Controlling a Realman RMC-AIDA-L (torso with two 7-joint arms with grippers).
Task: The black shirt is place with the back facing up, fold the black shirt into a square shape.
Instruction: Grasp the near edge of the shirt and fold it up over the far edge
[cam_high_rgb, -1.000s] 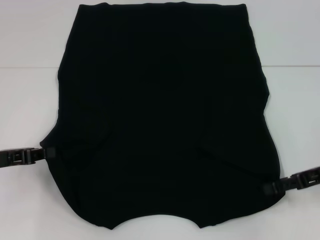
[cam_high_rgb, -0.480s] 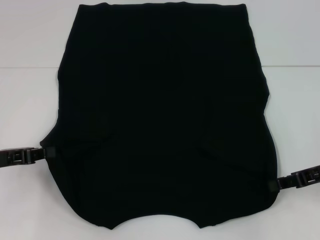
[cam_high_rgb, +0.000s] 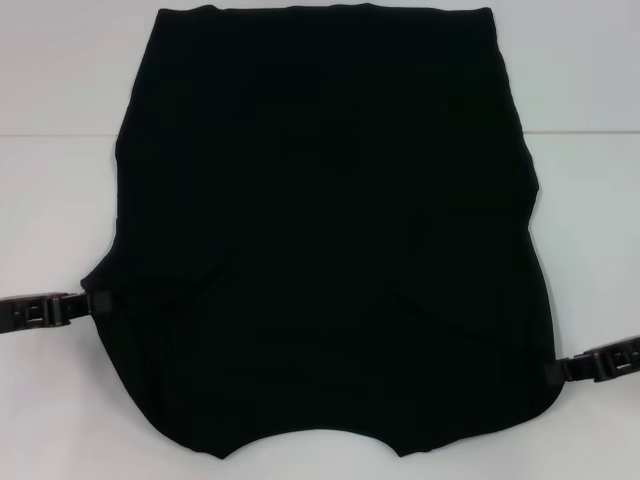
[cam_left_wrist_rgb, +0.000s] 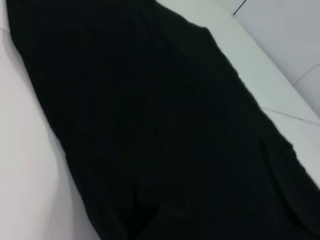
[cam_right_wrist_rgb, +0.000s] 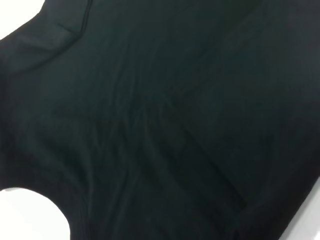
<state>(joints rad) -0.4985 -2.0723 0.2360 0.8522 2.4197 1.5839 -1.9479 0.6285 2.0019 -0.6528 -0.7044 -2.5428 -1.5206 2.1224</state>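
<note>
Right gripper (cam_high_rgb: 552, 371) at the shirt's (cam_high_rgb: 320, 230) near right edge, left gripper (cam_high_rgb: 92, 303) further up on the left; can't tell grips. Shirt flat on white table (cam_high_rgb: 60, 400), sleeves tucked. Best lifting both sides evenly, then folding away.

Only the two grippers are seen of the robot, both in the head view. The left gripper (cam_high_rgb: 95, 302) is made of black, hard plastic, long and narrow, with a rectangular blocky section marked by lighter grey recesses and a squared tip. The right gripper (cam_high_rgb: 556, 372) is built alike: a black slender bar with ribbed, notched segments and small pale highlights along its upper edge. No cables, screws or printed markings can be made out.
</note>
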